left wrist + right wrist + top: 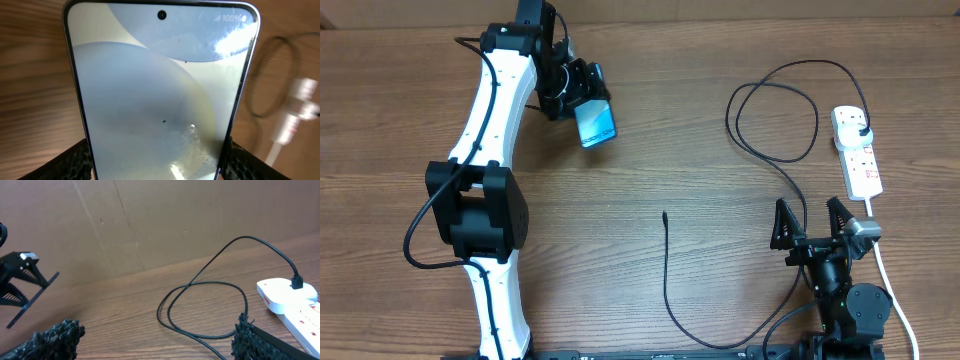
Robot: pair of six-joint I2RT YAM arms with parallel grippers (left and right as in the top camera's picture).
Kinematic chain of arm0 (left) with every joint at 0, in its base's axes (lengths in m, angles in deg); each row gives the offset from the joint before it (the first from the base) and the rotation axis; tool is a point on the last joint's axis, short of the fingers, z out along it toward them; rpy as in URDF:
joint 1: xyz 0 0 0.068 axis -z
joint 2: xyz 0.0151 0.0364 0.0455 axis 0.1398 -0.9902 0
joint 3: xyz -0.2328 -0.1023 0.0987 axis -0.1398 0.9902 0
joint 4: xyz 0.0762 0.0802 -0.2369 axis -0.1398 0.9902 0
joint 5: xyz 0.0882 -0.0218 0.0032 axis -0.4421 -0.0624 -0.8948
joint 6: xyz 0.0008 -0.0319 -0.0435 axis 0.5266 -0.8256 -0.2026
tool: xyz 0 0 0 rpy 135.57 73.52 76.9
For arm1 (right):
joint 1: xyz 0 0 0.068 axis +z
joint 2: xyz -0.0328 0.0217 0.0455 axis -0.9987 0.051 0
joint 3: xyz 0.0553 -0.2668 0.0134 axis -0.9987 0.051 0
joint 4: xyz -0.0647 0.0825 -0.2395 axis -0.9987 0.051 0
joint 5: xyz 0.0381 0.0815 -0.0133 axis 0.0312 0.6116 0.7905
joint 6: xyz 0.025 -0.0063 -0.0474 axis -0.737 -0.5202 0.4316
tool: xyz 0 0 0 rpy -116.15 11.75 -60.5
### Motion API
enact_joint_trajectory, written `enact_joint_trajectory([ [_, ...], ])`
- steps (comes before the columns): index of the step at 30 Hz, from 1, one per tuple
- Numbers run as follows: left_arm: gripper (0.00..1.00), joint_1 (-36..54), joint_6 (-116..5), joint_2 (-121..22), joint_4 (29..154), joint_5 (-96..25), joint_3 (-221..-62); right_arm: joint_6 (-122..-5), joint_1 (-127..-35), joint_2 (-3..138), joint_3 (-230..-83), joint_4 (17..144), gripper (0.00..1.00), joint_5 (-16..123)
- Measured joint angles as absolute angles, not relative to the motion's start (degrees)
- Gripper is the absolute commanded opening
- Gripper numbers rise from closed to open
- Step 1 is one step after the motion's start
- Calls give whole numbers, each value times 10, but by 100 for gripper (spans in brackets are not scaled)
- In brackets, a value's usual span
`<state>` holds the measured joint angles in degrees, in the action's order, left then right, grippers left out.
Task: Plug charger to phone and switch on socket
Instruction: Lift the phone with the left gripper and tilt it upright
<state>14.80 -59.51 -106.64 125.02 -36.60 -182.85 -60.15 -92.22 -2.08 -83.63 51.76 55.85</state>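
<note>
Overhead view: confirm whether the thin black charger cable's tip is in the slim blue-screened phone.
No, the cable's tip lies loose on the wooden table, apart from the phone.

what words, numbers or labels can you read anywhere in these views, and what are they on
"100%": top right of the screen of the slim dark-edged phone, next to signal bars and partly washed out by glare.
Red markings on the white rectangular power strip: too small and blurred to read in any view.
No other text shows.
</note>
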Motion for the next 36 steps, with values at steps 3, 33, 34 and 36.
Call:
enact_joint_trajectory([
  [3,4,148,-595,-1066,1237,-304,-1828,-602,-922,-21,-836,517,100,558],
  [33,4,148,-797,-1066,1229,82,-1828,-601,-922,-21,-836,517,100,559],
  [34,4,148,-808,-1066,1229,91,-1828,-601,-922,-21,-836,518,100,559],
  [36,4,148,-827,-1066,1229,108,-1828,-601,-922,-21,-836,518,100,559],
])
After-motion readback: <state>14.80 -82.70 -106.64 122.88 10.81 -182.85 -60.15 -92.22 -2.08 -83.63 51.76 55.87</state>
